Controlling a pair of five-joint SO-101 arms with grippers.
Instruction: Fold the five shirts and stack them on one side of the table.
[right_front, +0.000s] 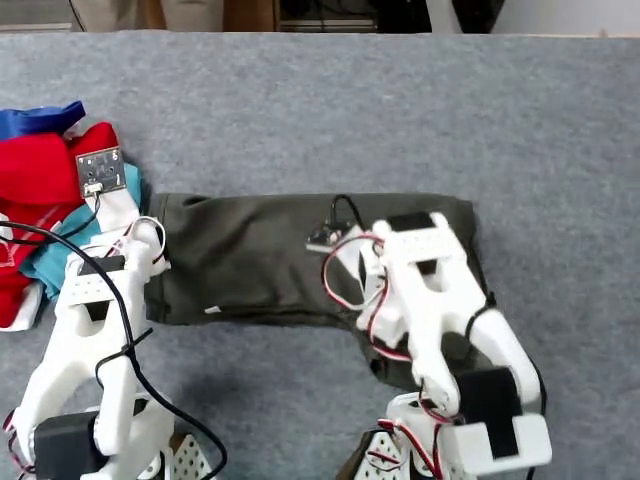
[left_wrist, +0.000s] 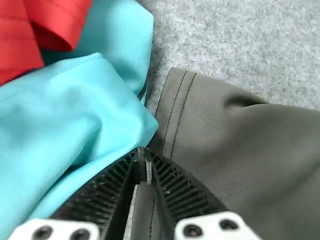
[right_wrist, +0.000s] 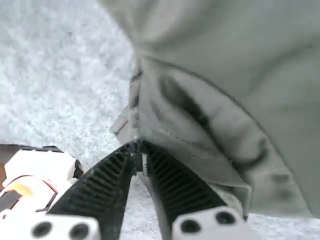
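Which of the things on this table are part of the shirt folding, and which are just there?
Job: olive shirt, pinched by left gripper and right gripper; red shirt, teal shirt, blue shirt piled beside it.
Just there: grey table cover.

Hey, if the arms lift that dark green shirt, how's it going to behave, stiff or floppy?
Probably floppy: the dark green shirt lies in soft folds, so it should sag between the left gripper and right gripper. Likely light, being thin fabric. It may drag on the fuzzy gray table cover rather than slide.
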